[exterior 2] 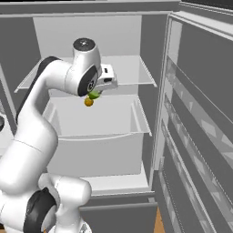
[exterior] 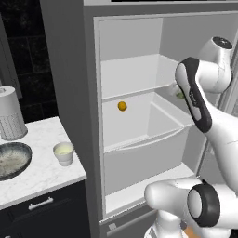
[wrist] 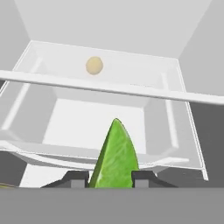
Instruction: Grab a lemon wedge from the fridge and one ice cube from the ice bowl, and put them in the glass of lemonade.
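The yellow-green lemon wedge [wrist: 115, 156] stands pinched between my two fingertips [wrist: 77, 179], its point away from the hand. My gripper [wrist: 109, 178] is shut on it inside the open grey fridge [exterior: 69, 69], just above the pale drawer [wrist: 100, 87]. From the right base the wedge [exterior 2: 94, 95] hangs under the gripper [exterior 2: 98, 90] at shelf height. From the left only a green sliver of the wedge [exterior: 180, 95] shows past my forearm. The glass of lemonade [exterior: 63, 152] stands on the marble counter, and the ice bowl [exterior: 11, 160] lies to its left at the frame edge.
A small orange ball [exterior: 122, 106] sits at the back of the drawer, just below the wedge in the right base view [exterior 2: 88, 102]. The fridge door [exterior 2: 200, 118] stands open on the right. A light grey canister [exterior: 10, 114] stands behind the bowl.
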